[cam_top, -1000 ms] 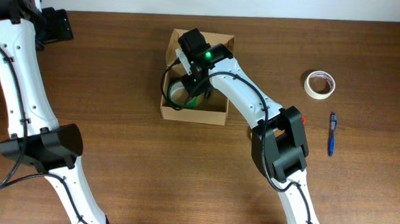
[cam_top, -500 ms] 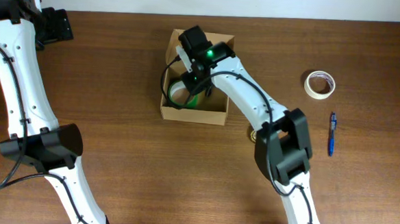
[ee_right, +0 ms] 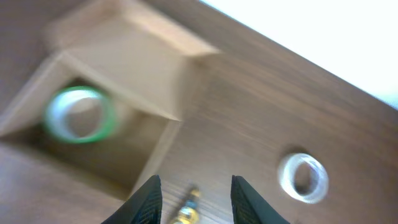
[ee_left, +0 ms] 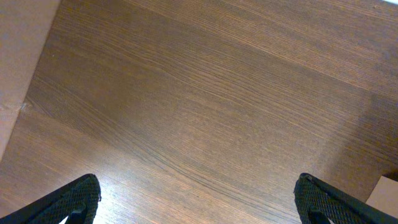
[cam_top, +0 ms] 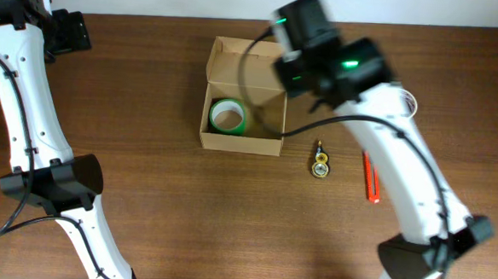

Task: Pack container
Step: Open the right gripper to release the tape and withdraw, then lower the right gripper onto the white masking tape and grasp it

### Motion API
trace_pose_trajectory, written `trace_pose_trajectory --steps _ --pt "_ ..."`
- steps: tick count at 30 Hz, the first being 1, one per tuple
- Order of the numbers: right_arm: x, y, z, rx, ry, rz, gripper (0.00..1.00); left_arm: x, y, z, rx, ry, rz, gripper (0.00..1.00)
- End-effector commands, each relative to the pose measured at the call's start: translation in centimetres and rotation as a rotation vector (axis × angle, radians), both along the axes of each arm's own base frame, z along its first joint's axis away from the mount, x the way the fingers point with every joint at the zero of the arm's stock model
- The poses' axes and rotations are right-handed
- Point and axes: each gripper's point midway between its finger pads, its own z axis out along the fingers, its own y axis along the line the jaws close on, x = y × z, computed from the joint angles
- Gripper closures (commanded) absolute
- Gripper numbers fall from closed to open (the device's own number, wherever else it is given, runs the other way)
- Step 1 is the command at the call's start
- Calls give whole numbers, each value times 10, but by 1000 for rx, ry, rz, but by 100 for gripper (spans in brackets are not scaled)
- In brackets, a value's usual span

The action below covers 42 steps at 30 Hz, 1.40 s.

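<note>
1. Brown wooden bench (cam_top: 144, 194); the container (cam_top: 240, 143) sits near the middle of its far edge, flap open.
2. Done: a green tape roll (cam_top: 227, 115) lies inside.
3. Probably left: white tape roll (ee_right: 302, 177), small yellow item (cam_top: 320, 167) and red utility knife (cam_top: 371, 176), all outside.
4. Right gripper (ee_right: 196, 183) is partly open and empty; left gripper (ee_left: 196, 186) is wide open and empty.

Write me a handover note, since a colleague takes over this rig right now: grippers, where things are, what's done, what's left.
Left gripper: open, empty, over bare table, away from the container.
Right gripper: open, empty, above the table by the container's right side.
Container: flap lid open; green tape roll lies flat inside, in the left part.
Out on the table: white tape roll, small yellow object, red utility knife.
Done: green roll packed.
Left: probably the loose items go in, then the lid gets closed.
</note>
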Motion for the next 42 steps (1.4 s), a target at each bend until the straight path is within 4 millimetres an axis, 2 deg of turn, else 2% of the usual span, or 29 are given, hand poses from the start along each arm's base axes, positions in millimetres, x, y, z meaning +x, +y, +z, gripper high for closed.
trace_pose_trajectory --steps 1,3,5,10,13,15,19,27,30,33,42 --pt "15 -80 9 -16 -21 -233 62 -3 -1 8 1 -14 -17 0" --pt "19 -110 3 40 13 -295 61 -3 -1 8 1 -14 -17 0" --pt "21 -140 -12 109 68 -345 60 -3 -1 8 1 -14 -17 0" --pt "16 -209 -69 182 212 -517 60 -3 -1 8 1 -14 -17 1" --pt "13 -234 -103 213 285 -575 60 -3 -1 8 1 -14 -17 0" --pt "12 -243 -124 230 323 -596 60 -3 -1 8 1 -14 -17 0" --pt "15 -250 -164 229 399 -618 60 -3 -1 8 1 -14 -17 0" --pt "26 -252 -239 214 521 -621 59 -3 -1 8 1 -14 -17 1" --pt "26 -245 -258 229 563 -572 60 -3 -1 8 1 -14 -17 0" --pt "29 -240 -267 241 575 -522 59 -3 -1 8 1 -14 -17 0" --pt "54 -241 -265 231 472 -481 51 -3 -1 8 1 -14 -17 0"
